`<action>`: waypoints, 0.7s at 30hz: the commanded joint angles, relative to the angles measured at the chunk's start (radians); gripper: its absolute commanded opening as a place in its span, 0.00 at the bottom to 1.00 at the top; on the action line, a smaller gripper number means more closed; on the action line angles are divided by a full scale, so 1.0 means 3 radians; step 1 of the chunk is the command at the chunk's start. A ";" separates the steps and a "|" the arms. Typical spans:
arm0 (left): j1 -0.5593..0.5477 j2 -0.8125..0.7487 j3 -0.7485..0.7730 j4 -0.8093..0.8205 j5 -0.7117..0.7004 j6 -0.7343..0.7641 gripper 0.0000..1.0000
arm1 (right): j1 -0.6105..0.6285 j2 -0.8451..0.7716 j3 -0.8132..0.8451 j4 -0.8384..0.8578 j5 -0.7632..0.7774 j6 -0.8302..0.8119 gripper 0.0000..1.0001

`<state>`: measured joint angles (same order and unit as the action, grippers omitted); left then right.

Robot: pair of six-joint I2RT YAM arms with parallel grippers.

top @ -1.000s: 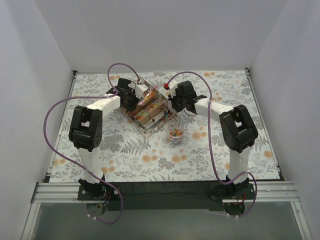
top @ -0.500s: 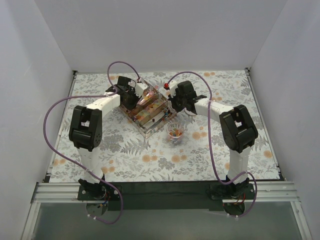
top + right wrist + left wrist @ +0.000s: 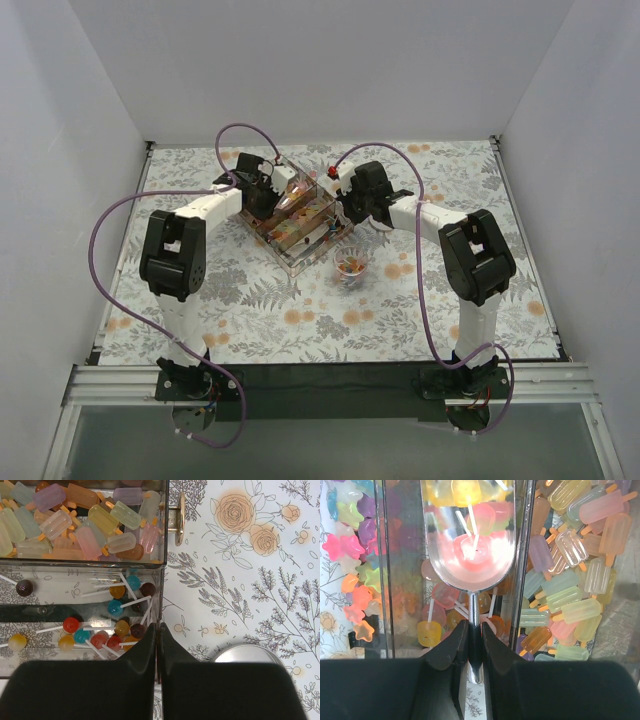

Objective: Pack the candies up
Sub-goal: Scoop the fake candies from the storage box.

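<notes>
Candies (image 3: 470,550), pink and yellow, lie heaped in a metal scoop (image 3: 445,567). The left tool (image 3: 472,628) pinches its thin handle at the 10 o'clock side of a clear divided box (image 3: 297,268). More candies fill the box's compartments: stars, ice-lolly shapes, round lollipops. At its 3 o'clock side the right tool (image 3: 158,630) is clenched, tips against the box wall. A small cup (image 3: 350,264) holding candies stands on the surface (image 3: 240,580) near the box's 4 o'clock.
</notes>
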<state>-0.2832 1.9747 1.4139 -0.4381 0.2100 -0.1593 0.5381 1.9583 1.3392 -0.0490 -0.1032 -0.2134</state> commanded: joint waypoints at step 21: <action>-0.0053 -0.0456 -0.0546 0.0463 0.0282 -0.0180 0.00 | 0.0083 -0.0080 0.0025 0.0010 -0.0106 -0.0061 0.20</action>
<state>-0.2829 1.9152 1.2793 -0.2874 0.2192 -0.2012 0.5396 1.9583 1.3392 -0.0498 -0.1081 -0.2173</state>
